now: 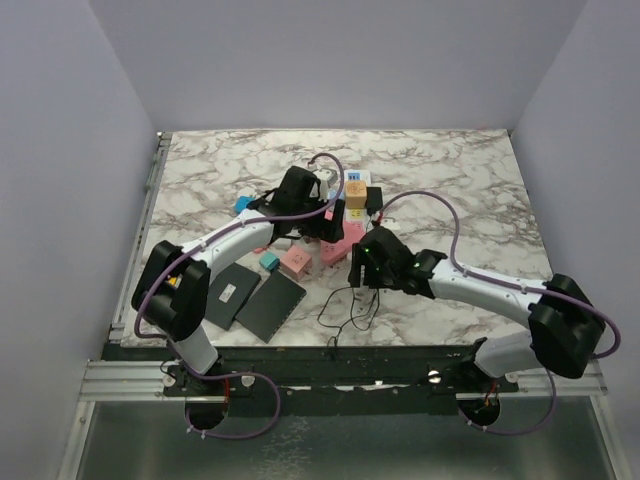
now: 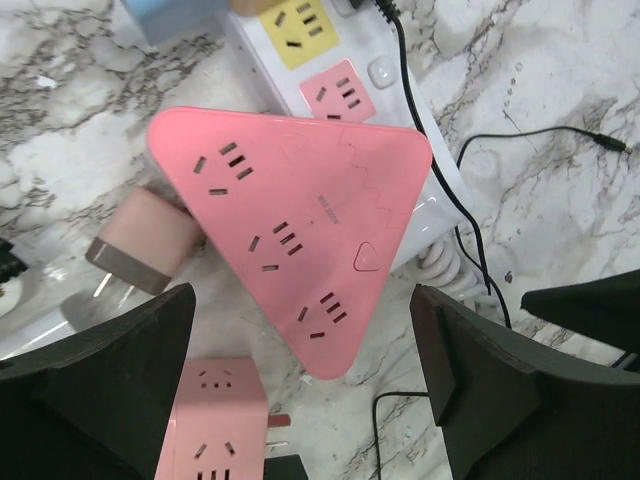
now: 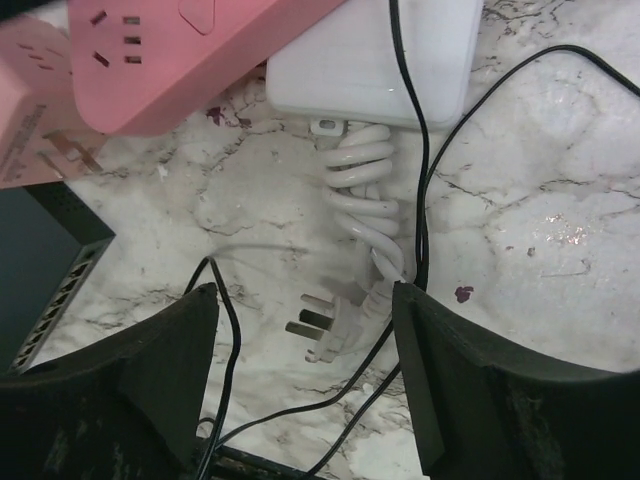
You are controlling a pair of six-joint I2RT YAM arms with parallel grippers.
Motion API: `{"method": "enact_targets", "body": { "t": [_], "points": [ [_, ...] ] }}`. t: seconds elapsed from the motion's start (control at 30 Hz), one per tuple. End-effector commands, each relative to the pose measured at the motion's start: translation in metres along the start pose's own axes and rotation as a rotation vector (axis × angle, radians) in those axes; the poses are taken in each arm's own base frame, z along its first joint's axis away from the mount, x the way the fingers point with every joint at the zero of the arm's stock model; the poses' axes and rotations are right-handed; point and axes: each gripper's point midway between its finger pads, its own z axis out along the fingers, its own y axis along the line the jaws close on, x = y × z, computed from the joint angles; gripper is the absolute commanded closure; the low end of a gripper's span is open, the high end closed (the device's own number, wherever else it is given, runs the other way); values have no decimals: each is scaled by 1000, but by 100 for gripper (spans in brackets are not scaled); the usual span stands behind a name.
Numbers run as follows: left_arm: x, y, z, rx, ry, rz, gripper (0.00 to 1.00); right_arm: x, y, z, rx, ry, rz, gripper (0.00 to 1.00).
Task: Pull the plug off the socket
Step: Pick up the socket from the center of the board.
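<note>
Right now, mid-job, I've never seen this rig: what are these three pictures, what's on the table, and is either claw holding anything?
A robot's left arm and right arm are bolted at the near edge of the marble table. The overhead picture shows both; the other two come from a camera on each wrist. On the table lie a white power strip, a pink triangular adapter over one end, a pink cube, black pads and thin black cables. The left gripper and right gripper are open, holding nothing.

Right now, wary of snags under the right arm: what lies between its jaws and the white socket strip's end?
The right wrist view shows the coiled white cord of the socket, its loose plug and thin black cables there.
</note>
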Motion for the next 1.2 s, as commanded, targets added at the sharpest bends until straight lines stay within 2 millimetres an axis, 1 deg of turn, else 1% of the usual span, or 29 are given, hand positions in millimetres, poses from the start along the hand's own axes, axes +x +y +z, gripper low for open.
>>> {"method": "enact_targets", "body": {
  "t": [0.0, 0.13, 0.2, 0.33, 0.4, 0.47, 0.6, 0.7, 0.8, 0.93, 1.07, 1.17],
  "points": [
    [-17, 4, -19, -101, -102, 4, 7, 3, -5, 10, 150, -13, -12, 28],
    [-17, 0, -24, -131, -129, -16, 7, 9, -12, 23, 204, -4, -34, 36],
    [-20, 0, -25, -139, -146, -28, 6, 10, -18, 26, 234, -5, -34, 39],
    [-26, -4, -28, -121, -174, 4, 6, 11, -28, 28, 267, -26, -43, 40],
    [-28, -3, -28, -121, -185, 19, 5, 11, -29, 28, 261, -36, -52, 40],
    [-26, -3, -24, -117, -173, 11, 3, 13, -27, 31, 241, -38, -61, 39],
    [-18, -13, -9, -53, -126, -57, 3, 19, -26, 40, 213, -30, -74, 40],
    [-20, -10, -2, -64, -123, -110, 3, 22, -30, 45, 226, -35, -77, 43],
    [-24, -1, -1, -70, -135, -171, 2, 24, -34, 47, 235, -43, -71, 48],
    [-29, 7, -2, -17, -171, -282, 2, 24, -37, 52, 240, -51, -66, 52],
    [-31, 10, -1, 40, -228, -385, 2, 25, -51, 60, 306, -54, -85, 55],
    [-31, 10, -3, 62, -252, -419, 2, 23, -60, 65, 345, -74, -108, 61]
  ]
}}
